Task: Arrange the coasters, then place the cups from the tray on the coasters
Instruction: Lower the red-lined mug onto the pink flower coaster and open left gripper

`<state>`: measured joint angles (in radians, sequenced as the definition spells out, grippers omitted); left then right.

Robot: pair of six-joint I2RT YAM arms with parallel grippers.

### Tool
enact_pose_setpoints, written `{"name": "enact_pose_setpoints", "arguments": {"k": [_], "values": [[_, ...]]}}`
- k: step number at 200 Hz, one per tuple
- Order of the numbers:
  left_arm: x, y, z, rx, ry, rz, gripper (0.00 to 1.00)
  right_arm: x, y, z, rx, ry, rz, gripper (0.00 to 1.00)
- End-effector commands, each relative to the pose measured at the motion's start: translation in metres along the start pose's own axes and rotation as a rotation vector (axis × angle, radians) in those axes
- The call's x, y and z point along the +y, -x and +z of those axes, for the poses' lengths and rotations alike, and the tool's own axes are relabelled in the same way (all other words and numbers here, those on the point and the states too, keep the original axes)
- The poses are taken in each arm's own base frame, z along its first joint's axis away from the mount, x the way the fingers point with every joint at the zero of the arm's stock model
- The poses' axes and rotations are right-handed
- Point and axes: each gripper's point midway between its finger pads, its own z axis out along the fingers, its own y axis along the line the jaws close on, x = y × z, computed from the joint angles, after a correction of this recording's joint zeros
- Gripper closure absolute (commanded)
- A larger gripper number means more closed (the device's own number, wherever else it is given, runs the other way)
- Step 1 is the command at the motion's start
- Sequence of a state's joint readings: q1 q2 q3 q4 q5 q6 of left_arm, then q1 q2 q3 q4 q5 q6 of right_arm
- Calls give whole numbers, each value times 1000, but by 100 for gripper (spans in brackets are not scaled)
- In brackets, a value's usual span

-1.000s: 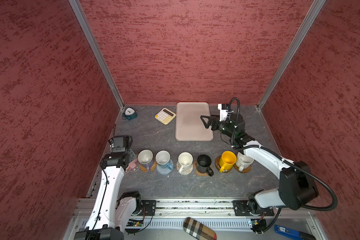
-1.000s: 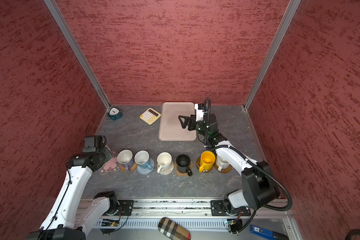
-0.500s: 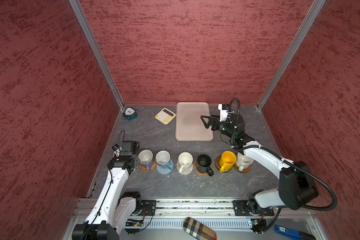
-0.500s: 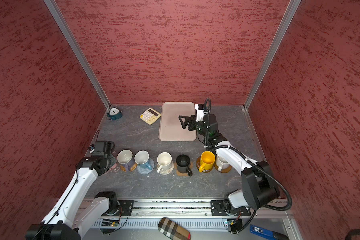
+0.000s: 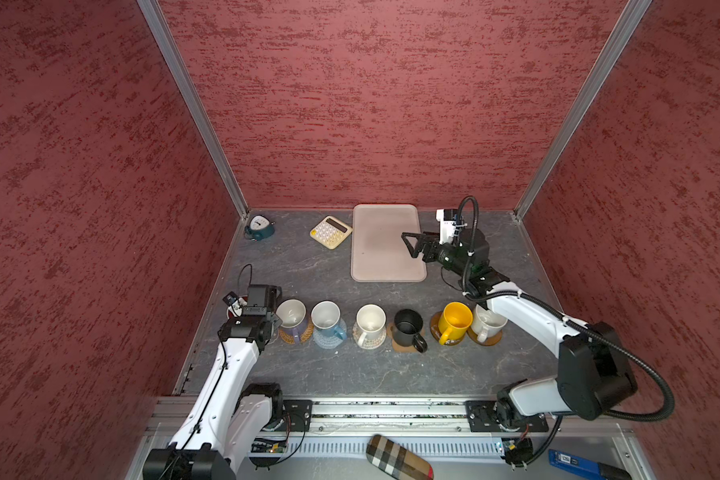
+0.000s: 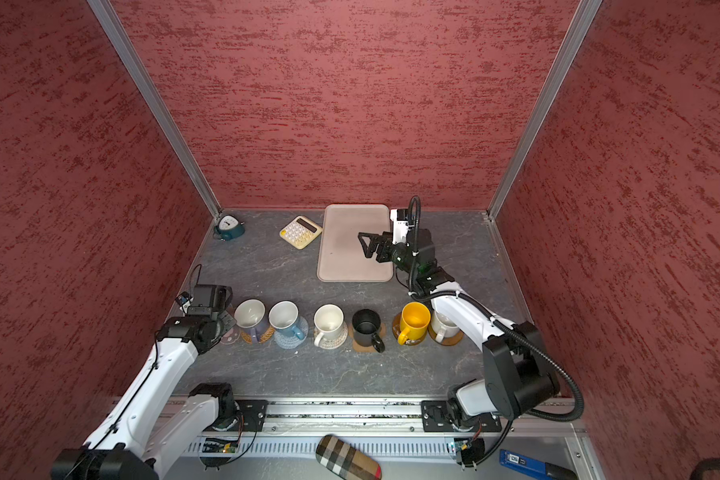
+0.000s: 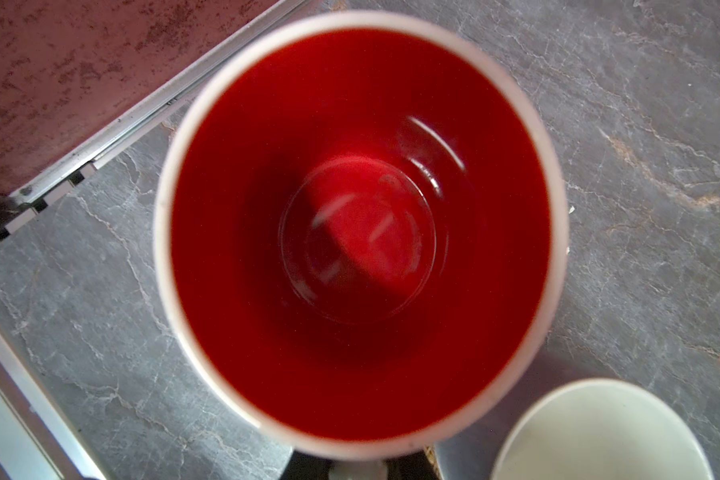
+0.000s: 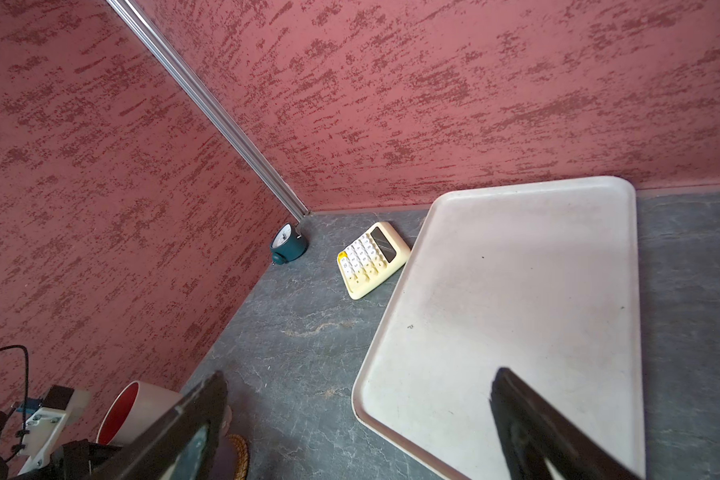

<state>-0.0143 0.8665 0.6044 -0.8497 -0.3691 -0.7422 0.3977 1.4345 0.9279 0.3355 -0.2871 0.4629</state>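
Red-lined cup is pinched by left gripper at table's left edge, beside lavender cup; right gripper is spread over tray.

Walls: three, rough dusky-red plaster, darker flecks
Corner posts: bare aluminium strips
Table surface: grey, pale stone veining
Light: even and bright, soft shadows

The grey marbled table carries a beige tray directly beneath the right gripper, whose jaws stand wide apart over its edge. Ahead of the jaws, just past the tray, lies a yellow calculator. Farther on, in the corner, sits a small teal clock. Well off to the jaws' side lies a row of coasters.
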Motion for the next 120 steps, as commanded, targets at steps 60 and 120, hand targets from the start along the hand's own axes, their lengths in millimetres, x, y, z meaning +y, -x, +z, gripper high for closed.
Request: {"name": "enact_pose_setpoints", "arguments": {"k": [60, 120], "values": [[-19, 7, 14, -6, -76, -43, 100, -1, 4, 2, 1, -19, -22, 1], [-17, 10, 24, -4, -62, -48, 100, -1, 3, 4, 2, -20, -28, 1]]}}
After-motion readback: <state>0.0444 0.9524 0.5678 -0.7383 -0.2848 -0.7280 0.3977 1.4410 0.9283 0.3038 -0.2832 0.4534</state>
